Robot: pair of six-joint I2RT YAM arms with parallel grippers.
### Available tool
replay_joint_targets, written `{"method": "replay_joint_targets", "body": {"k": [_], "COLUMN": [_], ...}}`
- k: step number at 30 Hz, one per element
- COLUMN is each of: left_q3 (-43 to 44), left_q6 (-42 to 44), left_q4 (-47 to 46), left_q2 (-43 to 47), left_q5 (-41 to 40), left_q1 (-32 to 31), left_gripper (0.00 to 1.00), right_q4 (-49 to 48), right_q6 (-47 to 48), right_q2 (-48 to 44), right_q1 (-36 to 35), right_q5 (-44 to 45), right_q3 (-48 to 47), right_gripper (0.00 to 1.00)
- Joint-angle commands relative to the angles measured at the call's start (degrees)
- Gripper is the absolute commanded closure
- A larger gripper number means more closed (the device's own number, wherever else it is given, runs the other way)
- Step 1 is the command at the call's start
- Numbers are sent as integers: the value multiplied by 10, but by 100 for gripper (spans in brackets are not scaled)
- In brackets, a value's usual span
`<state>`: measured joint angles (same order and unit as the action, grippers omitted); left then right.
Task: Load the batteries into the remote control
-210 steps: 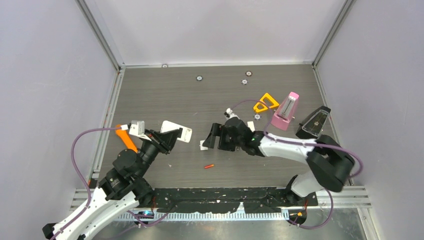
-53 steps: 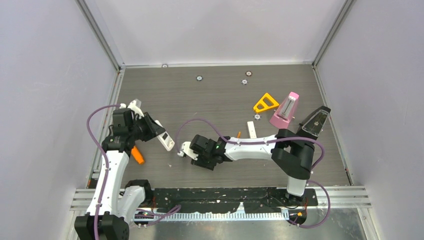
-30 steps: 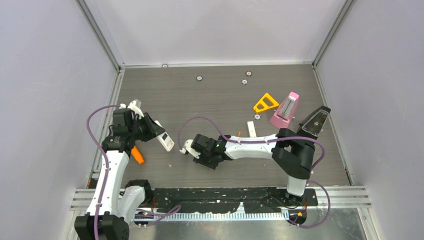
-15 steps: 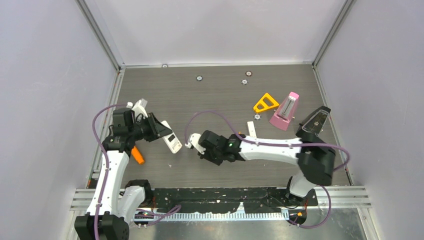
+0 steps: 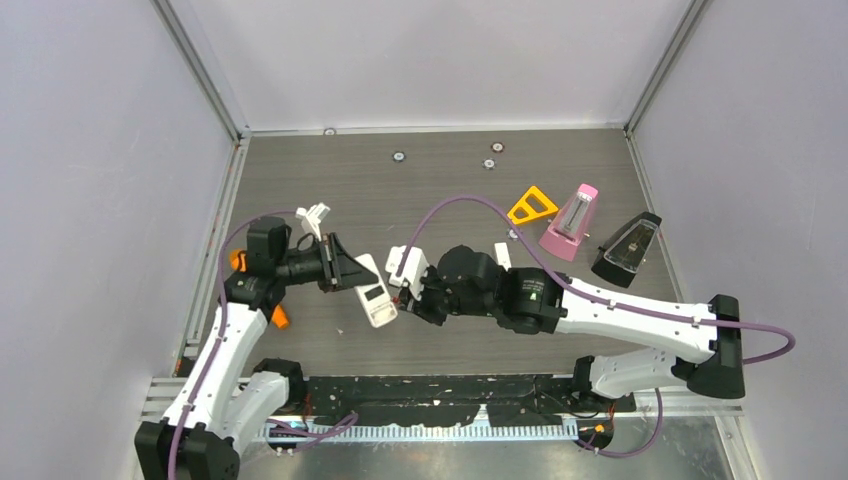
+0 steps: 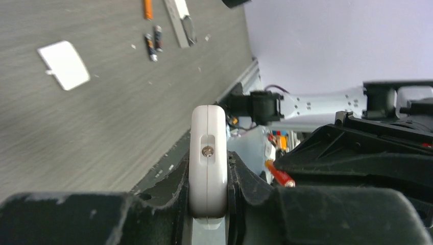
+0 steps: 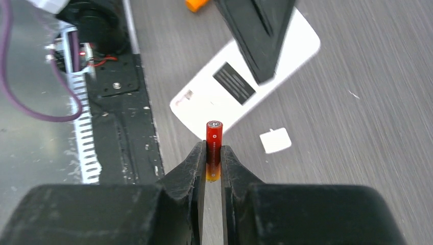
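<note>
My left gripper (image 5: 356, 274) is shut on the front and back of the white remote control (image 5: 378, 302) and holds it off the table, its labelled back (image 7: 244, 94) turned up. Seen end-on in the left wrist view, the remote (image 6: 208, 153) sits between the black fingers (image 6: 176, 186). My right gripper (image 5: 409, 292) is shut on one orange-red battery (image 7: 213, 143), which stands out past the fingertips just right of the remote's free end. Two dark batteries (image 6: 152, 43) and another orange one (image 6: 147, 7) lie on the table. A white battery cover (image 6: 64, 64) lies flat near them.
An orange cone-ended stick (image 5: 278, 318) lies under the left arm. A yellow triangle (image 5: 530, 205), a pink metronome (image 5: 572, 222) and a black metronome (image 5: 625, 250) stand at the right. A white strip (image 5: 503, 255) lies by the right arm.
The left arm has swung the remote right, toward the middle. The right gripper has closed on the orange-red battery and carried it up beside the remote.
</note>
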<state>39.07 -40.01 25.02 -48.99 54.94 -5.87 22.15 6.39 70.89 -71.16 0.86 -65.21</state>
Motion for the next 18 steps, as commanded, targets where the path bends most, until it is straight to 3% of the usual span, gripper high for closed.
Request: {"method": "replay_joint_targets", "body": {"k": [1, 10, 18], "left_q3": [36, 78, 120], "left_q6": [-31, -29, 30], "left_q4": [-19, 15, 119], "left_q2": [-3, -17, -46], "left_q5": [60, 68, 68], "left_q1": [-38, -73, -77], "left_gripper": [100, 100, 100], "right_q4": [-13, 9, 11], "right_q6": [33, 58, 86], "right_q2": [-11, -3, 17], "right_q1": [-32, -65, -72], "right_q5": [-46, -78, -67], "right_q3": [-42, -63, -70], "right_gripper": [95, 95, 95]}}
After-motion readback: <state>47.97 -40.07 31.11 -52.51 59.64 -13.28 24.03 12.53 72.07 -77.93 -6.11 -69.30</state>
